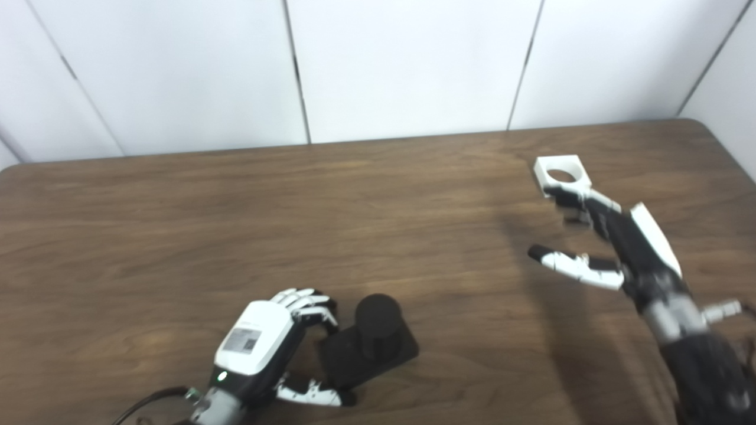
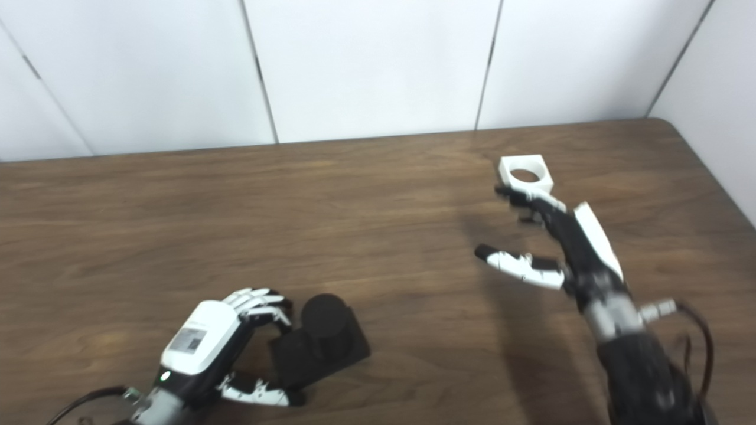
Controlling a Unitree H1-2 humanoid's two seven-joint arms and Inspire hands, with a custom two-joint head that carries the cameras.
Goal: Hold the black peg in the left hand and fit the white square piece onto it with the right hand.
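Two robot hands are working apart in the left eye view. The left robot hand is curling around the black peg, fingers at the near edge of its square base and thumb reaching under the front, but the base is sitting flat on the tabletop, so lifting appears to be pending. The right robot hand is reaching far forward, spread, with its fingertips arriving at the near edge of the white square piece and its thumb sticking out well to the side; whether the fingers are touching the piece is hard to tell through blur.

Turning to the right eye view, the left robot hand is cupping the peg without clearly closing, and contact is partly hidden by its own back. The right robot hand is hovering just in front of the white piece, holding nothing. Both grasps and the fitting seem to be remaining. Forearms are being cut off at the bottom edge.
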